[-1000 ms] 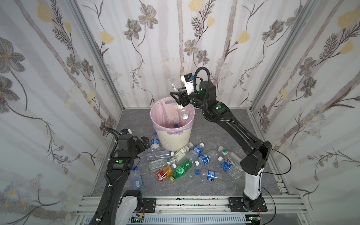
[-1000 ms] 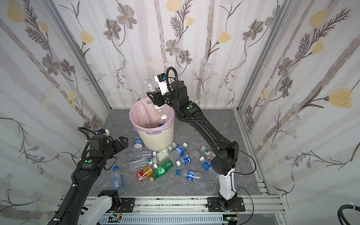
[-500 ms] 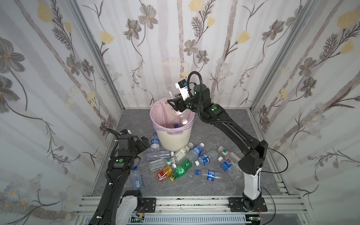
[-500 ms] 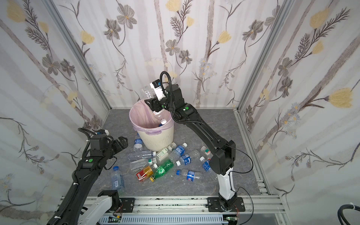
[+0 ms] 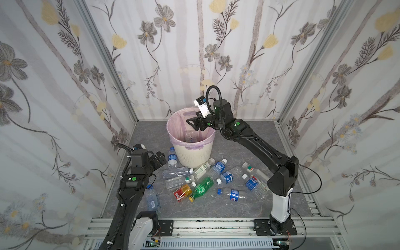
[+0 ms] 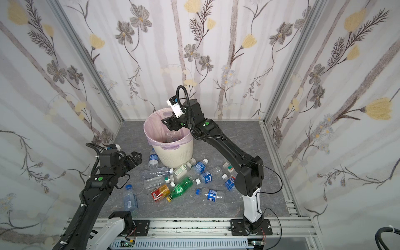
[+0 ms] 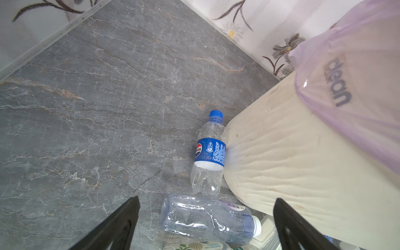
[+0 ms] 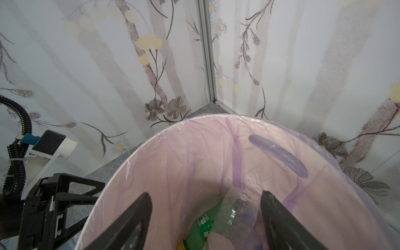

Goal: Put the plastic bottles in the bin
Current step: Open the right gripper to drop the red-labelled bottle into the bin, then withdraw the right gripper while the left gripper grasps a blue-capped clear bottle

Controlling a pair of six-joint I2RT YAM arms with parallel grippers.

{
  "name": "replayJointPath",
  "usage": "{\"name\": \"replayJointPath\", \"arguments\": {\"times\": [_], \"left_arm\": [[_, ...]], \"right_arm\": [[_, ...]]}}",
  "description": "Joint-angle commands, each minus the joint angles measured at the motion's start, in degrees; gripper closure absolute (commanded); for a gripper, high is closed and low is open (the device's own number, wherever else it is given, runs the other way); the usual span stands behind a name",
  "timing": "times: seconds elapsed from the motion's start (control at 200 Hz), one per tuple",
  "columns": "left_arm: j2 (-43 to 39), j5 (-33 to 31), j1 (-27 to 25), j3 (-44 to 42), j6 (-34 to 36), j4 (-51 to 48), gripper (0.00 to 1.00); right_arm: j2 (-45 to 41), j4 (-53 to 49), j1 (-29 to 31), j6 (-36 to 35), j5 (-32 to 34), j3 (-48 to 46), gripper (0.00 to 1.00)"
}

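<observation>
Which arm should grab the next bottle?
Left. The left gripper is open and low, right next to a blue-label bottle lying beside the bin. The right gripper is up over the bin, farther from the loose bottles.

Grey marble-patterned desk (image 5: pixel 151 134), cream bin (image 5: pixel 190 155) standing toward the back, plastic bottles (image 5: pixel 202 188) strewn on their sides before it (one blue-labelled bottle (image 7: pixel 210 153) touching the bin's foot), a lone bottle (image 5: pixel 152 200) apart at left.

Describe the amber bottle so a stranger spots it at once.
Find the cream bin. Before it lie scattered bottles; the amber bottle is at their near edge, beside a green bottle. Only it is orange with a red label.
</observation>
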Motion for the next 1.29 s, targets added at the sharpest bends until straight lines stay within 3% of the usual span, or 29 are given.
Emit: {"name": "replayJointPath", "arguments": {"times": [0.0, 0.195, 0.385, 0.555, 0.73, 0.834, 1.124, 1.289], "left_arm": [[1.85, -4.11, 0.18, 1.77, -0.79, -3.09, 0.03], [4.12, -8.21, 0.28, 5.54, -1.4, -7.37, 0.03], [7.97, -4.38, 0.2, 8.86, -1.58, -13.24, 0.03], [8.47, -5.52, 0.22, 9.08, -2.51, -19.84, 0.03], [12.01, -6.47, -2.33, 9.77, -4.22, -26.71, 0.03], [13.87, -5.04, -3.03, 8.25, -6.53, -26.85, 0.02], [15.91, -10.64, -3.07, 6.27, -9.52, -28.68, 0.0], [16.52, -8.51, -3.35, 3.11, -12.32, -29.98, 0.0]], "right_arm": [[-3.36, 5.94, 0.01, -0.81, -0.63, -4.76, 0.19], [-11.02, 11.6, -0.59, -0.64, 2.54, -16.62, 0.16], [-20.27, 17.05, -3.8, 1.29, 4.05, -29.98, 0.15], [-27.22, 21.41, -8.12, 3.59, 3.56, -39.6, 0.13], [-31.73, 21.92, -10.57, 3.88, 3.65, -43.99, 0.13], [-34.07, 22.4, -11.53, 3.64, 3.8, -46.32, 0.13], [-40.1, 23.97, -14.3, 3.72, 4.42, -51.74, 0.11], [-41.32, 24.1, -15.38, 3.73, 4.78, -52.52, 0.11]]}}
